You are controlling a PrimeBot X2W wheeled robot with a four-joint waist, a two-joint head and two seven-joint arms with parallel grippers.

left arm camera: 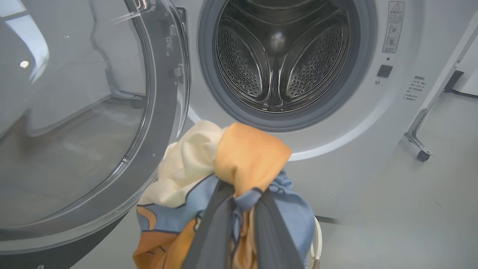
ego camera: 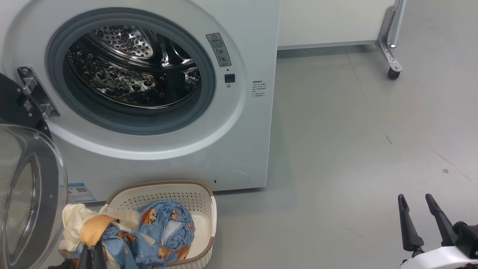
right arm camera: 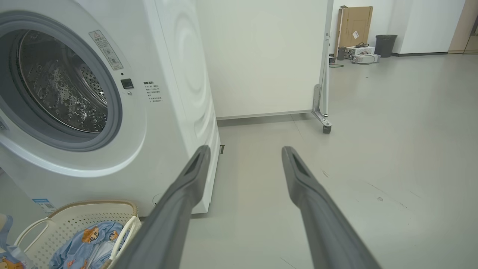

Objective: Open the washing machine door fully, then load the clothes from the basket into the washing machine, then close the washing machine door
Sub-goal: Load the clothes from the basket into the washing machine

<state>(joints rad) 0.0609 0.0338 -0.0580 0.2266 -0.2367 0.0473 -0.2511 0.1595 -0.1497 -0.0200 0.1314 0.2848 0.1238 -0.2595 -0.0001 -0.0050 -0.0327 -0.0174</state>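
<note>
The washing machine (ego camera: 242,37) stands with its steel drum (ego camera: 130,67) showing, and the washing machine door (ego camera: 30,194) is swung out wide on the left. On the floor in front sits the basket (ego camera: 164,194), holding blue bear-print clothes (ego camera: 164,228). My left gripper (ego camera: 93,256) is shut on a bunch of the clothes (left arm camera: 246,157), which hangs over the basket's left end. In the left wrist view that bunch sits below the drum opening (left arm camera: 280,56), pinched in the left gripper (left arm camera: 244,188). My right gripper (ego camera: 415,197) is open over bare floor to the right, holding nothing (right arm camera: 245,149).
A white panel on a castor foot (ego camera: 390,56) stands behind the machine to the right. Grey floor (ego camera: 354,149) stretches right of the machine and basket. A cardboard box (right arm camera: 354,26) and a dark bin (right arm camera: 385,45) stand far back.
</note>
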